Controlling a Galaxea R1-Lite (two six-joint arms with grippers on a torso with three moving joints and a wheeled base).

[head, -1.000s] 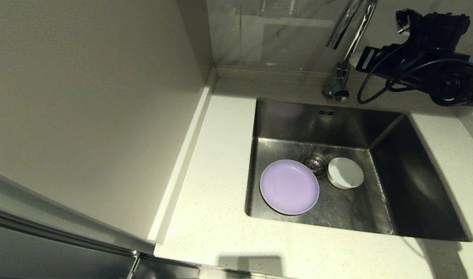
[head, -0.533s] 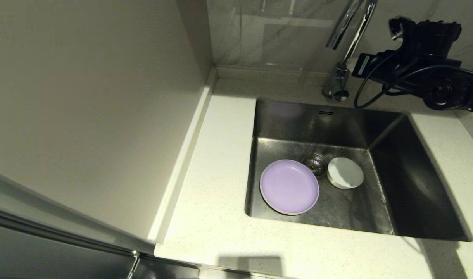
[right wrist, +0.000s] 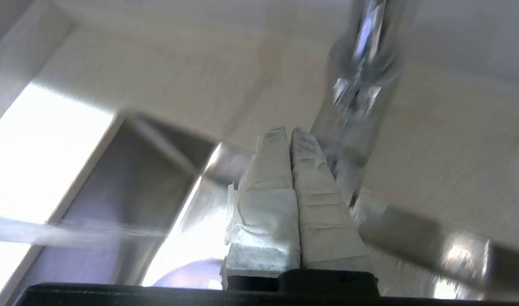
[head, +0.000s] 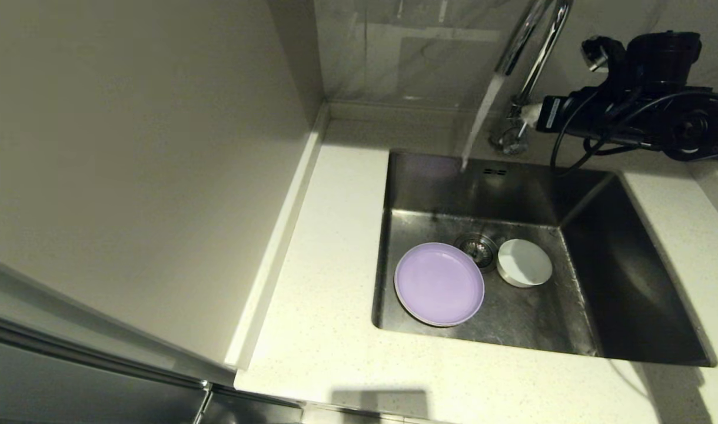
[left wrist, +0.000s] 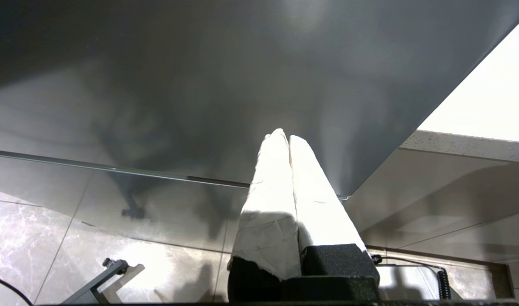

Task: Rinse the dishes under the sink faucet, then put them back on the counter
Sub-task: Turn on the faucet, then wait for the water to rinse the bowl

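Observation:
Water (head: 479,118) runs from the chrome gooseneck sink faucet (head: 535,53) into the steel sink (head: 630,282). On the sink's bottom lie the pale lavender plate (head: 439,284) and the small white bowl (head: 524,262), on either side of the drain strainer (head: 476,247). No cream-beige plate shows on its own. My right gripper (head: 528,112) is shut and empty, with its tips against the faucet's base at the lever. In the right wrist view, that gripper (right wrist: 287,131) sits beside the faucet (right wrist: 357,85), with the lavender plate (right wrist: 191,274) below. My left gripper (left wrist: 283,137) is shut and empty.
The white speckled counter (head: 323,235) surrounds the sink, with a raised beige back ledge (head: 406,112) behind and a plain beige wall panel (head: 129,147) on the left. The left arm hangs below counter level by a dark cabinet front (left wrist: 200,85).
My right gripper has moved left to the faucet's base. Water now flows from the spout, where none ran before. The dishes have not moved.

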